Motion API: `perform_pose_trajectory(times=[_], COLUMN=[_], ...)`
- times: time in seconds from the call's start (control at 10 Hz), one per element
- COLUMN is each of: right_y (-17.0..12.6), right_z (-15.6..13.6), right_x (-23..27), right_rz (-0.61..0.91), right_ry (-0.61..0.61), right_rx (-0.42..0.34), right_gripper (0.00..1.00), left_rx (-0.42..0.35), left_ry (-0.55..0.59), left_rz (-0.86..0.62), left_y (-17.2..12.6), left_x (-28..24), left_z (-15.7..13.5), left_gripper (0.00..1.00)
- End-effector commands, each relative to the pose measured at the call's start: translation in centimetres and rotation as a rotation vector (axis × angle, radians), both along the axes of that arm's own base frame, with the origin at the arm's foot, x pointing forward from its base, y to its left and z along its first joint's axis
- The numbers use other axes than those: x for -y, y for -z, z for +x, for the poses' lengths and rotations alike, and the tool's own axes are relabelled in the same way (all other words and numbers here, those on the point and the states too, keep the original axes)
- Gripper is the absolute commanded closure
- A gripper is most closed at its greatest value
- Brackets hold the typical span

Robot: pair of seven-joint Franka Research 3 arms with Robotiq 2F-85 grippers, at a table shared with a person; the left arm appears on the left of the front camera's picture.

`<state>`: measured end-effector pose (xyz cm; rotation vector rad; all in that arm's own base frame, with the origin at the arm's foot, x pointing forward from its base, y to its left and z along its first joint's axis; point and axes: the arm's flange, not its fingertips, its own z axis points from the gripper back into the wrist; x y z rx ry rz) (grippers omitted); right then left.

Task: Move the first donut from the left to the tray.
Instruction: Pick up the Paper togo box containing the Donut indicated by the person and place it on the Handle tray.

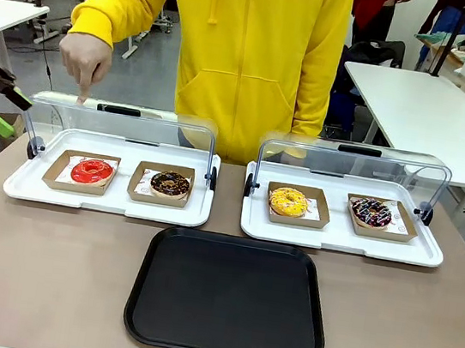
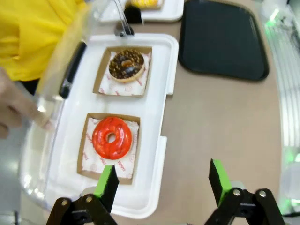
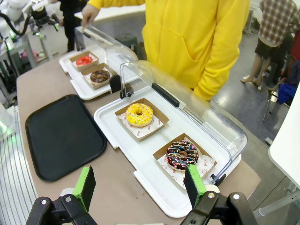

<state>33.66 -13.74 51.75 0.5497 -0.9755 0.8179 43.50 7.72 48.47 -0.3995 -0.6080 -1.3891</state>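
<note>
The red-glazed ring donut (image 1: 92, 172) (image 2: 111, 138) (image 3: 84, 60) lies in its small brown cardboard tray (image 2: 85, 161), at the left end of the left white tray (image 1: 31, 189). The large black tray (image 1: 228, 299) (image 2: 220, 40) (image 3: 63, 136) sits bare near the table's front edge. My left gripper (image 1: 7, 110) (image 2: 163, 185) hangs open off the table's left side. It is above and short of the red donut, with nothing between its fingers. My right gripper (image 3: 139, 185) is open too, over the right end of the table near the right white tray (image 3: 154, 187).
A chocolate donut (image 1: 169, 184) shares the left white tray. A yellow donut (image 1: 288, 202) and a sprinkled chocolate donut (image 1: 371, 212) lie in the right one. Both clear lids (image 1: 126, 129) stand raised. The person's hand (image 1: 84, 58) points a finger down onto the left lid.
</note>
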Motion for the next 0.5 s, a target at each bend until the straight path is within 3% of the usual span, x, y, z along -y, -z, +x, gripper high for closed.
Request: perform_pose_trajectory(times=[0.0,0.4], right_y=[-0.1,-0.1], right_z=[0.3,0.3], right_x=[0.0,0.0], right_rz=[0.014,0.014], right_ry=[-0.008,-0.008], right_rx=[0.034,0.034], right_gripper=[0.0,0.0], left_rx=[0.016,0.041], left_ry=[0.033,0.118], left_rz=[0.152,0.38], left_y=[1.9,6.6], left_x=[2.1,5.7], left_z=[0.4,2.1], left_gripper=[0.0,0.0])
